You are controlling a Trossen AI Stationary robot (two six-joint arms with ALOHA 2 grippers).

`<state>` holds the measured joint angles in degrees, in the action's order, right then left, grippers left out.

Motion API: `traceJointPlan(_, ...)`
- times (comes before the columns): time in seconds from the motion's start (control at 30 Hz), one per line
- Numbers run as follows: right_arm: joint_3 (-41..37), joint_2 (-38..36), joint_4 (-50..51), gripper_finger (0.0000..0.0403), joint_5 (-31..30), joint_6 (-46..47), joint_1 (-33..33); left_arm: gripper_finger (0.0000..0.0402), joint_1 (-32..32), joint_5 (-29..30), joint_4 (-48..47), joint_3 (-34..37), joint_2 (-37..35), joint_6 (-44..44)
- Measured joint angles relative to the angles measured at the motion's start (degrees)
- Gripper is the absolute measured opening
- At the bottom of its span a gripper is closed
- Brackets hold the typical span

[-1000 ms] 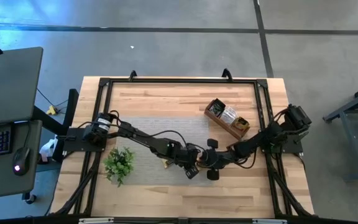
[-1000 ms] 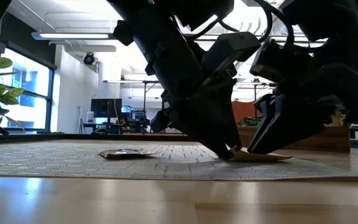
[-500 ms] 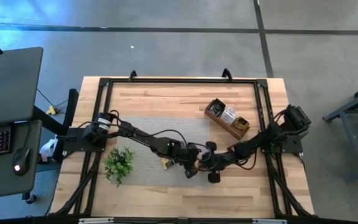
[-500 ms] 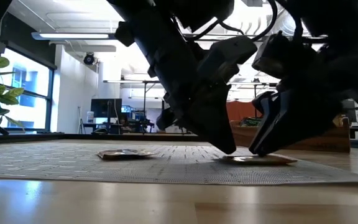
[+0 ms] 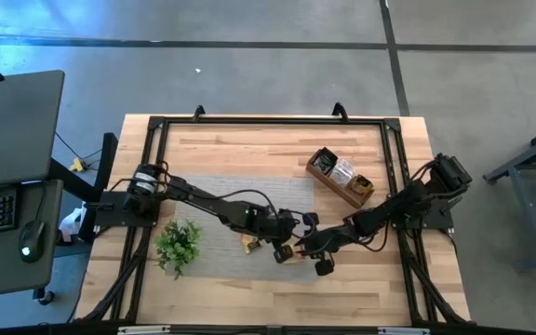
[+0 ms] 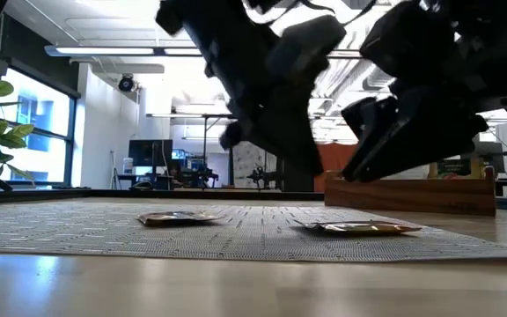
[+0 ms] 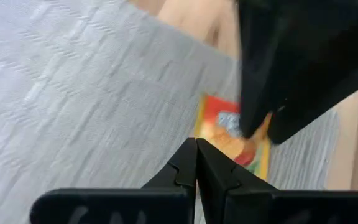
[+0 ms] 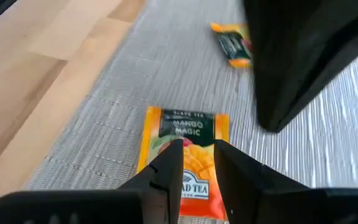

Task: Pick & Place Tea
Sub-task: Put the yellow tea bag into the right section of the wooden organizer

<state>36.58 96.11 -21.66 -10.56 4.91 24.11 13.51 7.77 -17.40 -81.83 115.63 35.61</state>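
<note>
plant (image 5: 177, 244) at the mat's (image 5: 214, 200) left edge. one sachet (image 6: 179, 217) lies flat mid-mat. left gripper (image 5: 285, 249) hangs above the mat, fingers pinched together on nothing. the mango sachet (image 8: 183, 163) lies flat below the right gripper (image 5: 311, 251), jaws partly apart, empty. picking isn't done; next needs a lower, cleaner pinch. the crowding arms hinder; the tea box (image 5: 341, 176) waits beyond.

The high view looks straight down from well above, taking in the whole surface (image 5: 249, 140), its four edges and the floor around it. The low view sits at the height of the surface, looking level across the grey mat (image 6: 104, 229) into the room behind. Each wrist view looks down, close over the same mat, and all four views share the orange tea sachet (image 8: 185, 158) lying there.
</note>
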Motion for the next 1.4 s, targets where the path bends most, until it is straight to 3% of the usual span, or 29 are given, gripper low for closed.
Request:
traceJointPlan(0.27, 0.4, 4.3, -10.2, 0.0112, 14.2, -4.4, -6.7, 0.0001, 1.1, 12.3, -13.0, 0.0, -9.1, 2.1)
traceJointPlan(0.5, 6.5, 11.0, -4.4, 0.0161, 20.4, -5.3, -10.6, 0.0001, 3.7, 19.1, -18.1, 0.1, -14.0, 2.0)
traceJointPlan(0.83, 11.2, 16.5, 4.1, 0.0178, 15.7, -10.7, -10.7, 0.0001, 4.6, 21.6, -22.3, 0.1, -14.3, 2.0)
traceJointPlan(1.03, 11.4, 17.0, 5.3, 0.0143, 15.1, -9.9, -10.8, 0.0001, 4.6, 22.7, -22.3, 0.1, -14.3, 1.7)
traceJointPlan(1.33, 11.2, 16.7, 4.8, 0.0015, 16.2, -8.7, -10.9, 0.0001, 4.5, 22.9, -22.2, 0.1, -14.2, 1.8)
traceJointPlan(1.4, 11.1, 15.4, 4.4, 0.0008, 16.9, -6.4, -10.8, 0.0001, 4.5, 23.1, -22.2, 0.1, -14.2, 1.8)
